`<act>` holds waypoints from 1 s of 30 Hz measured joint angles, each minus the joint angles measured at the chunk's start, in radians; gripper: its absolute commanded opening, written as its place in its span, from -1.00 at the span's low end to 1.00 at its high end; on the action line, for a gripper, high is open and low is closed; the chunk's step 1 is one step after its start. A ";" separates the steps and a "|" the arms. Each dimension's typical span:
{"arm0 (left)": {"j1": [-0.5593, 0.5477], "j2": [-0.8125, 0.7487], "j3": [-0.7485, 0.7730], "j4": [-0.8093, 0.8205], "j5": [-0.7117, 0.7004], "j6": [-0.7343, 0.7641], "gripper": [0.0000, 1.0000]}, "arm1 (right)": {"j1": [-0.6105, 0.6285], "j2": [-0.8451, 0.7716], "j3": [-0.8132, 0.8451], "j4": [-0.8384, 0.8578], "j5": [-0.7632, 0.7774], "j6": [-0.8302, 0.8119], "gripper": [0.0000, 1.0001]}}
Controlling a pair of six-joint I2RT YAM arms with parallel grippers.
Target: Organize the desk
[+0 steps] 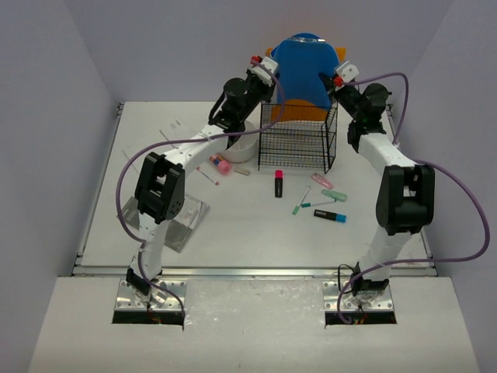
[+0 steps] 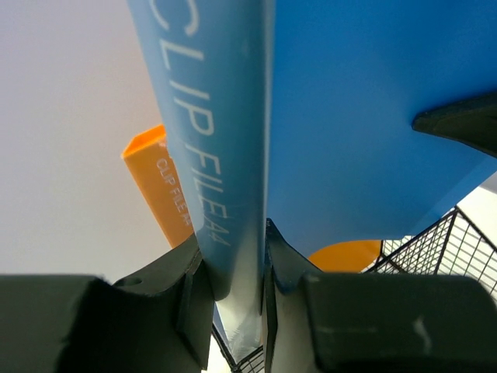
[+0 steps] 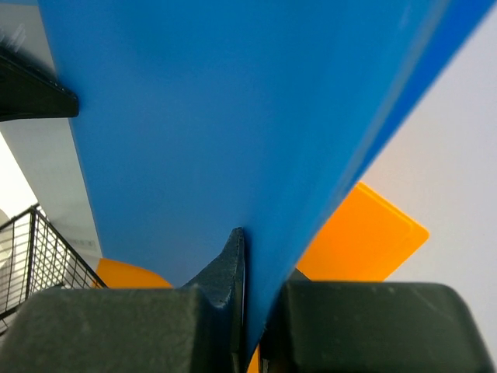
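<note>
Left hand (image 1: 267,65) is closed tight on the left edge of the blue clip file (image 1: 304,68), held up above the black wire basket (image 1: 299,144) at the far side of the desk (image 1: 248,237). The left wrist view shows both fingers (image 2: 190,299) pressed against the spine printed CLIP FILE. An orange clip file (image 1: 297,111) stands in the basket behind and below the blue one. The right hand (image 1: 338,78) grips the file's right edge, and in the right wrist view its fingers (image 3: 225,272) are clamped flat on the blue cover.

The desk is the white top spread beneath both arms between lavender walls, with a silver rail along its near edge. From left to right it carries a shiny metal sheet (image 1: 182,221), a white round tub (image 1: 242,148) with a pink item (image 1: 220,164) just beside it, a red and black marker (image 1: 279,183), a green pen (image 1: 300,200), and a black and blue marker (image 1: 330,215).
</note>
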 measured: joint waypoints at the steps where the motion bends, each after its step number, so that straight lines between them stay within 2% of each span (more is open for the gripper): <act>1: 0.002 0.008 0.000 0.001 0.003 -0.001 -0.92 | -0.002 0.006 0.001 0.000 -0.003 0.000 -0.94; 17: 0.019 0.083 -0.006 0.006 0.021 -0.041 -0.90 | -0.014 0.093 -0.004 0.014 -0.025 0.007 -0.87; 21: 0.020 0.084 -0.014 0.003 0.026 -0.051 -0.80 | -0.015 0.097 -0.012 0.015 -0.025 0.008 -0.74; 23: 0.021 0.087 -0.016 0.000 0.027 -0.055 -0.65 | -0.015 0.100 -0.016 0.014 -0.022 0.008 -0.52; 29: 0.028 0.099 -0.016 -0.033 0.024 -0.064 0.14 | -0.017 0.109 -0.029 -0.003 0.016 0.005 0.50; 30: 0.031 0.099 -0.016 -0.050 0.026 -0.065 0.21 | -0.019 0.109 -0.029 -0.006 0.026 0.001 0.61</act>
